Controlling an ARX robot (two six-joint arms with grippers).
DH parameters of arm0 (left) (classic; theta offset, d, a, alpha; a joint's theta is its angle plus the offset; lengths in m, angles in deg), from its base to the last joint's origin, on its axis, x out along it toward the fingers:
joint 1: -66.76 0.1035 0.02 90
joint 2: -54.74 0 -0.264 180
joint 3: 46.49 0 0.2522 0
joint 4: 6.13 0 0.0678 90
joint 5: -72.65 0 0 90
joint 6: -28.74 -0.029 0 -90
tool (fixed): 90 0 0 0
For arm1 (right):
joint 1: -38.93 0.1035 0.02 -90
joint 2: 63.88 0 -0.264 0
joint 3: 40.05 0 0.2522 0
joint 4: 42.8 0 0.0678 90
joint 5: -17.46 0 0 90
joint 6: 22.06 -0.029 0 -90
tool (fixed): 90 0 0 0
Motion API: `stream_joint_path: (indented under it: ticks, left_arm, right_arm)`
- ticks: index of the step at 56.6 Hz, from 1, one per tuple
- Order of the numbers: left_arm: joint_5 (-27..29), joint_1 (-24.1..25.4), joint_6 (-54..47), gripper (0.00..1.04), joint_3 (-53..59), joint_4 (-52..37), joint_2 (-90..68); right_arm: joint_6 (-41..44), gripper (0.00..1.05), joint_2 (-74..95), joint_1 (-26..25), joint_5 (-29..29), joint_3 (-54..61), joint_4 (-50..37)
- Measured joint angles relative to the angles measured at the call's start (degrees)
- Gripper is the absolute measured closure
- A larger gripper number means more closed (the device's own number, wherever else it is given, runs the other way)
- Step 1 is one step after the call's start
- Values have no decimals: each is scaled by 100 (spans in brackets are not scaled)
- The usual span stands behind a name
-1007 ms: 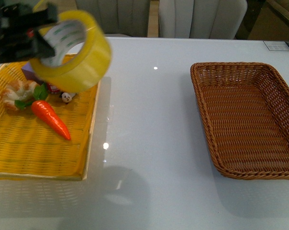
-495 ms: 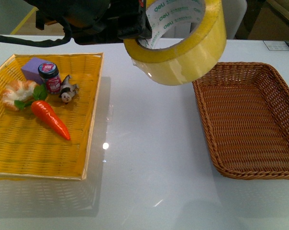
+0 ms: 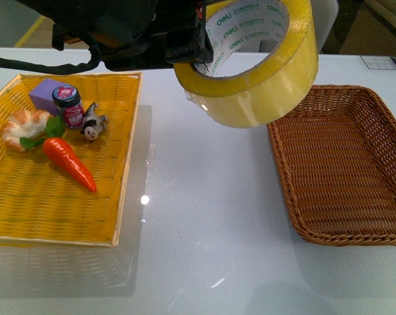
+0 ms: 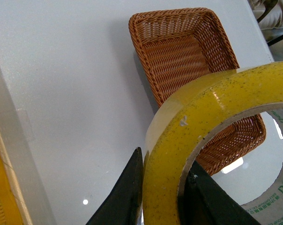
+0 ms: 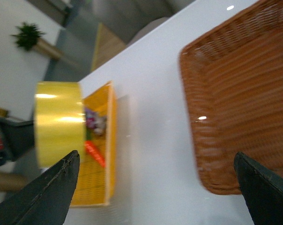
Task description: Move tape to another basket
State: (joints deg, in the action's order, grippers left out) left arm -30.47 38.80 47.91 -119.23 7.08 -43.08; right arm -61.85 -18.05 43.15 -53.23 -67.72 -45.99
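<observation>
Tape (image 3: 263, 98), pinched by the left gripper (image 4: 161, 187), has edged right toward the basket (image 3: 342, 170); the yellow tray (image 3: 47, 210) holds a carrot (image 3: 70, 164), a jar (image 3: 68, 105) and a bun (image 3: 24, 128).

Under the left tool (image 4: 162, 199) gripping the tape (image 3: 263, 79), the bench (image 3: 198, 197) lay open. Beside it the basket (image 3: 342, 164) offered bare room past its raised rim. The crowded tray (image 3: 27, 197) lay opposite.
</observation>
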Motion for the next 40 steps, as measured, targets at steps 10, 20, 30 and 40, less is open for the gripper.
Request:
stream_joint_path:
  ticks: [10,20,30,40]
  left_arm:
    - [-26,-7,-4,90,0,68,15]
    - [-46,-7,-24,90,0,133,22]
    - [-87,-13,-31,90,0,144,22]
    - [-87,0,-63,90,9,170,22]
  right_arm:
    - [-138,9,1676,748,498,63,-2107]
    - [-155,9,2905,1084,754,0,-3375]
    - [-157,9,3287,1187,955,-323,-3803]
    - [-140,9,3746,1294,1056,-662,-3845]
